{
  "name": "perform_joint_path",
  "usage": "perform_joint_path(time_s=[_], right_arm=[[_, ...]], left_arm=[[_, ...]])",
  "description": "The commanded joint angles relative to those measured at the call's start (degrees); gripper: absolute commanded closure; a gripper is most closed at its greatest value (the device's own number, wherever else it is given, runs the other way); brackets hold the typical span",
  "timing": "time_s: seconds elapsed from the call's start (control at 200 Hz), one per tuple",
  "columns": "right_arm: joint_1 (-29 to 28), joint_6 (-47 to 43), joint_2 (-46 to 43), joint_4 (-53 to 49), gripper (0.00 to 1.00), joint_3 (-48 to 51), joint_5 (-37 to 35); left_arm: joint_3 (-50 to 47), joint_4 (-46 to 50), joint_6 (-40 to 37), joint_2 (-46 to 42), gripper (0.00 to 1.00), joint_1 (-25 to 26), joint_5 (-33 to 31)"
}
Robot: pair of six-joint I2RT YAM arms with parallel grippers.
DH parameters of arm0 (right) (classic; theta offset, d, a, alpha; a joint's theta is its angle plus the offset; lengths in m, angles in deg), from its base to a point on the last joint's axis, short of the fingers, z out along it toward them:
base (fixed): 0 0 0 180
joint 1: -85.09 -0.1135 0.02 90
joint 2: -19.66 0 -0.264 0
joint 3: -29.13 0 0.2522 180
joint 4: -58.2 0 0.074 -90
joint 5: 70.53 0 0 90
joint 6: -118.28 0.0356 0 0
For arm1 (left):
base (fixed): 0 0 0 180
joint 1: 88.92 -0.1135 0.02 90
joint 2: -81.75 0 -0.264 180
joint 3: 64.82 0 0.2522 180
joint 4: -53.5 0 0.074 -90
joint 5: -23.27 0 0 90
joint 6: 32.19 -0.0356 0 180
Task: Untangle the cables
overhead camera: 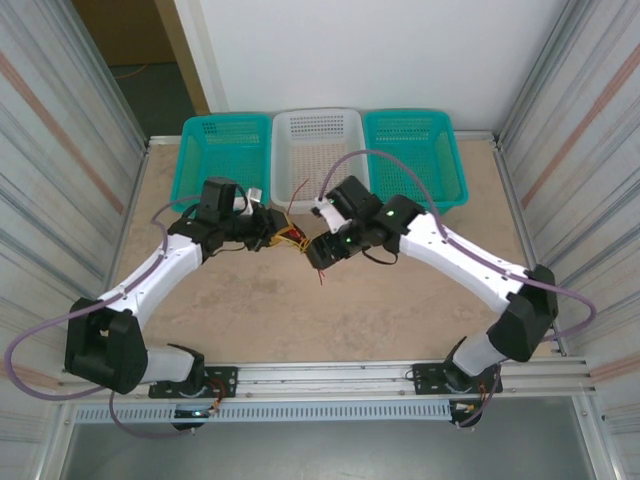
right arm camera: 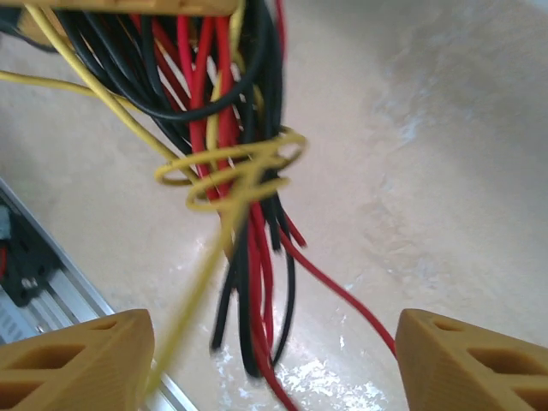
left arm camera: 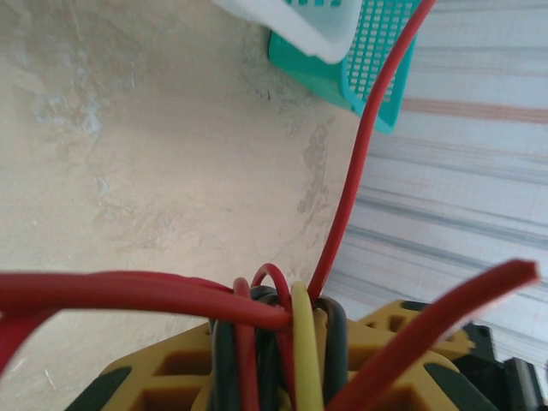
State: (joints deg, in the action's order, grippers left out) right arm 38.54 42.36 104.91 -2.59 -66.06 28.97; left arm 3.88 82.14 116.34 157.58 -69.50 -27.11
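The thin red, yellow and black cables (right arm camera: 231,128) have smooth plastic sheathing with a slight gloss. The beige table (overhead camera: 300,310) looks matt and stone-mottled, and a brushed metal rail (overhead camera: 330,375) runs along its near edge. At the far edge sit perforated plastic baskets: two teal baskets (overhead camera: 225,150) and a white basket (overhead camera: 318,150). The mustard plastic fingers (right arm camera: 77,360) of the right gripper (right arm camera: 272,351) look matt.

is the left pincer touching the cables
Touching: the left wrist view shows the cables packed between the yellow fingers of the left pincer.

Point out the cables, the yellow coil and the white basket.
cables (right arm camera: 218,94), right wrist view, hanging bundle's middle.
yellow coil (right arm camera: 242,178), right wrist view, front loops.
white basket (overhead camera: 318,113), top view, far rim.
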Motion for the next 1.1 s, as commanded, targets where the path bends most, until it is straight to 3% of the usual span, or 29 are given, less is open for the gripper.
perform_joint_path(time_s=[0.0, 0.135, 0.501, 0.651, 0.756, 0.817, 0.972, 1.097], right_arm=[[3.1, 3.4, -7.2, 2.4, 0.25, 0.9, 3.7], [3.8, 5.8, -7.4, 3.3, 0.33, 0.1, 6.7], [1.8, 6.4, -1.3, 2.4, 0.44, -6.7, 5.9], [1.1, 6.4, 0.5, 1.1, 0.55, -7.6, 4.5], [0.7, 6.3, 1.0, 0.8, 0.45, -7.6, 4.2], [0.4, 6.2, 1.3, 0.5, 0.45, -7.7, 3.3], [-0.1, 6.8, 3.4, -1.0, 0.59, -8.2, 0.4], [-0.6, 7.2, 3.8, -0.2, 0.65, -8.3, -0.4]], left_arm=[[0.6, -2.8, -1.1, -2.1, 1.00, -0.6, 2.6], [2.2, -1.4, -3.0, -1.7, 1.00, -0.7, 3.5], [2.9, 1.2, -5.2, -2.4, 1.00, -0.4, 4.1], [3.0, 1.2, -5.2, -2.4, 1.00, -0.1, 4.2], [3.1, 1.3, -5.3, -2.4, 1.00, -0.1, 4.2], [3.1, 1.3, -5.4, -2.4, 1.00, -0.2, 4.1], [3.0, 1.3, -5.5, -2.4, 1.00, 0.0, 4.1], [2.7, 1.2, -5.6, -2.4, 1.00, 0.1, 4.0]])
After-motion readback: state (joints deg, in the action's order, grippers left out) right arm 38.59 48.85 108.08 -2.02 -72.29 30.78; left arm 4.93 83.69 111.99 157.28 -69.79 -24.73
